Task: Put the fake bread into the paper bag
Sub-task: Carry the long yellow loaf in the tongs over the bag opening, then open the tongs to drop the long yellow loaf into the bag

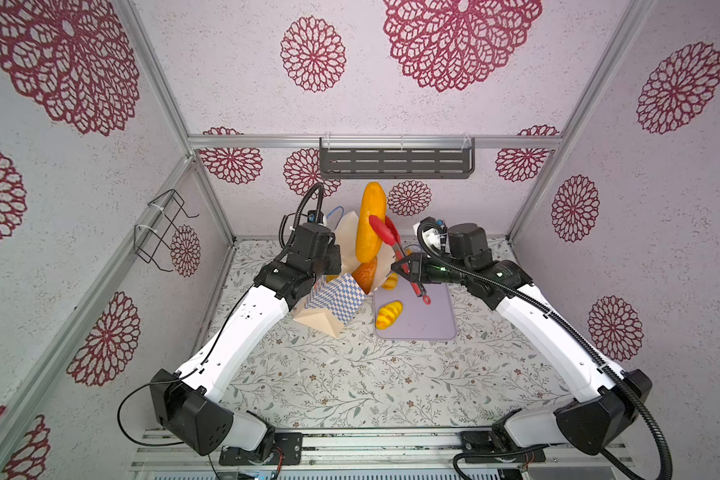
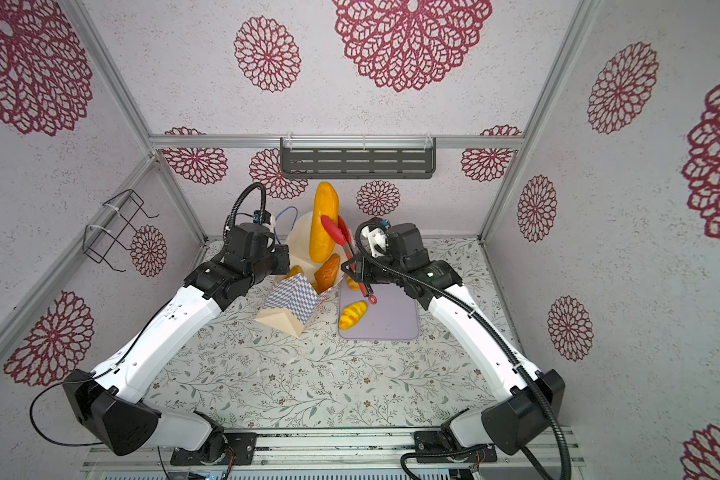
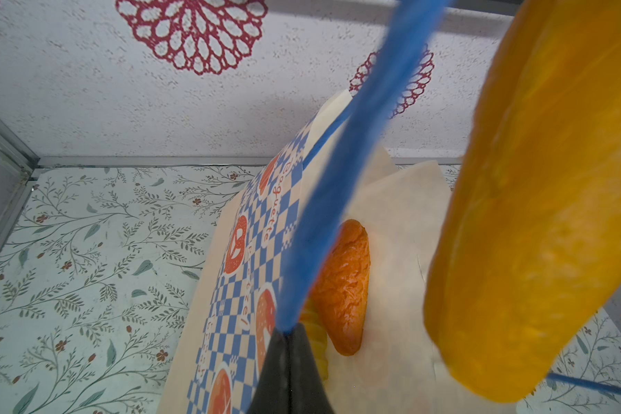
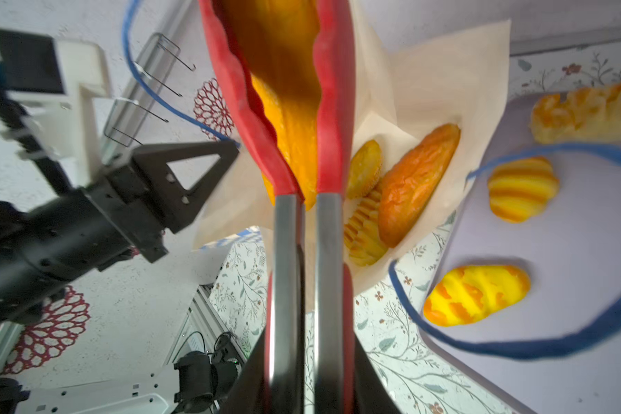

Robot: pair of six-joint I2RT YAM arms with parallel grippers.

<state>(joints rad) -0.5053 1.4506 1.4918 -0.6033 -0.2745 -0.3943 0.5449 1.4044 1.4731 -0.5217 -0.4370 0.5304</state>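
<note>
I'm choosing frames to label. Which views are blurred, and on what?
Left wrist view: the bag handle and long loaf are soft, the bag print sharper. Right wrist view: tongs blurred close to the lens. Both top views: sharp throughout.

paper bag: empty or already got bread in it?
Not empty. The paper bag holds an orange-brown loaf and a ridged yellow pastry beside it; how full, cannot tell.

Tight at the paper bag (image 1: 335, 297) mouth just ahead of the right end effector (image 1: 404, 268): brown loaf (image 1: 366, 272) stands in it, long loaf (image 1: 370, 220) in the tongs (image 1: 385, 232) hangs over the rest. Alongside, the left end effector (image 3: 288, 340) pinches the blue handle (image 3: 337, 200). The tabletop (image 1: 350, 374) behind both end effectors lies open.
</note>
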